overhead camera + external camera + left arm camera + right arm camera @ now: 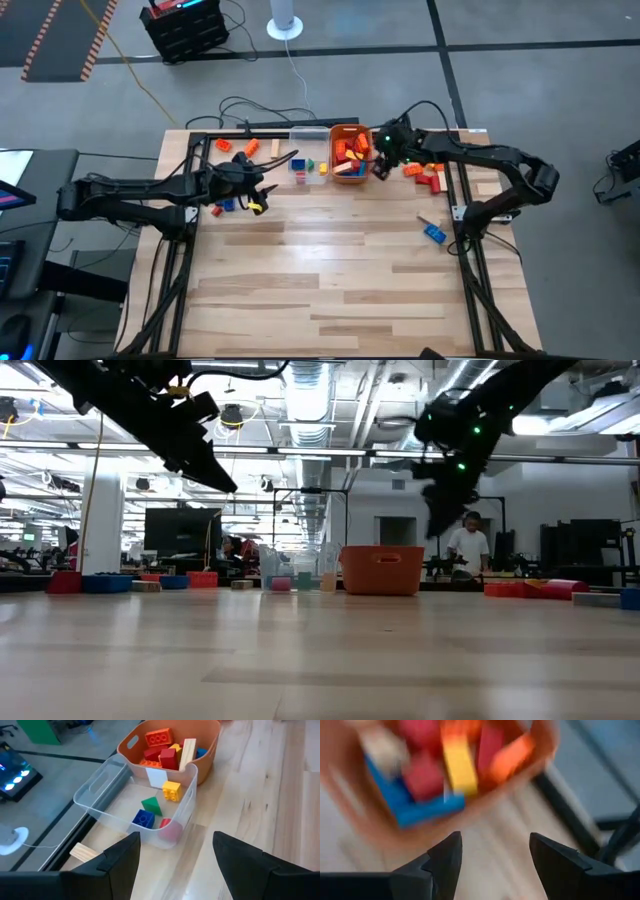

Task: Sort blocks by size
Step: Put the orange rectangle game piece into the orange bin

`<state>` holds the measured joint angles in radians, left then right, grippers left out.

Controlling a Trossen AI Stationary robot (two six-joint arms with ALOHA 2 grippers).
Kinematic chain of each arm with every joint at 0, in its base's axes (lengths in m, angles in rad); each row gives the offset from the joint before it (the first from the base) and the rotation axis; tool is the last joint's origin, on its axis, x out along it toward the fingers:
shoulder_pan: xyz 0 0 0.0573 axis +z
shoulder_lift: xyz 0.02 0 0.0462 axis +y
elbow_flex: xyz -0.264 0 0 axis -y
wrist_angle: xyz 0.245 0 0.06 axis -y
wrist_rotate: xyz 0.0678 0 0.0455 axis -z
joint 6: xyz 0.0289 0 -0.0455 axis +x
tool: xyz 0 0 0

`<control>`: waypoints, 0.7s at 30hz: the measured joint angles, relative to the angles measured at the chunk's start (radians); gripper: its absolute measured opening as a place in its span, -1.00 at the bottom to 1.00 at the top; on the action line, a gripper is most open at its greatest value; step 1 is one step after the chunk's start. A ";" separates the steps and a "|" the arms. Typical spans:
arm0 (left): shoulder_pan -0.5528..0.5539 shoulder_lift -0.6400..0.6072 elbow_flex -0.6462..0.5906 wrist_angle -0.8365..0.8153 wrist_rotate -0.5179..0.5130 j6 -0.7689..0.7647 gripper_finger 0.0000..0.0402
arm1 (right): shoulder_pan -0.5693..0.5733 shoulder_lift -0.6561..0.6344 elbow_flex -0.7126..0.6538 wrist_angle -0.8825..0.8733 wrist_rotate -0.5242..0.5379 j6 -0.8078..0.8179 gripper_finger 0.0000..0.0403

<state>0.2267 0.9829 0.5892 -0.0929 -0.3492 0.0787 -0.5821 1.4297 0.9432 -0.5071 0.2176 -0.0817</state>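
Blocks point(428, 178): small, rigid, light, smooth-sided; best pinched across flat opposite faces. Some fill the orange tub point(210, 747) and clear tub point(97, 785) at the table's far edge; others lie loose alongside. Right gripper point(383, 165), beside the orange tub, spread and empty; left gripper point(262, 192) likewise.

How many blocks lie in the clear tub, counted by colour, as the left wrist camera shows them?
In the clear tub:
yellow block: 1
green block: 1
blue block: 1
red block, seen through the tub wall: 1
Total: 4
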 joint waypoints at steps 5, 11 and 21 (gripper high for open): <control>0.000 0.000 0.000 0.010 0.035 -0.003 0.21 | -0.057 0.073 -0.001 -0.178 -0.041 -0.031 0.29; 0.000 0.000 0.000 0.010 0.038 0.014 0.21 | -0.101 0.142 0.000 -0.293 -0.019 -0.149 0.29; 0.000 0.000 0.000 0.023 0.039 0.044 0.21 | -0.084 0.209 0.000 -0.315 0.166 -0.499 0.29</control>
<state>0.2264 0.9829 0.5896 -0.0696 -0.3107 0.1229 -0.6657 1.6382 0.9428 -0.8224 0.3835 -0.5803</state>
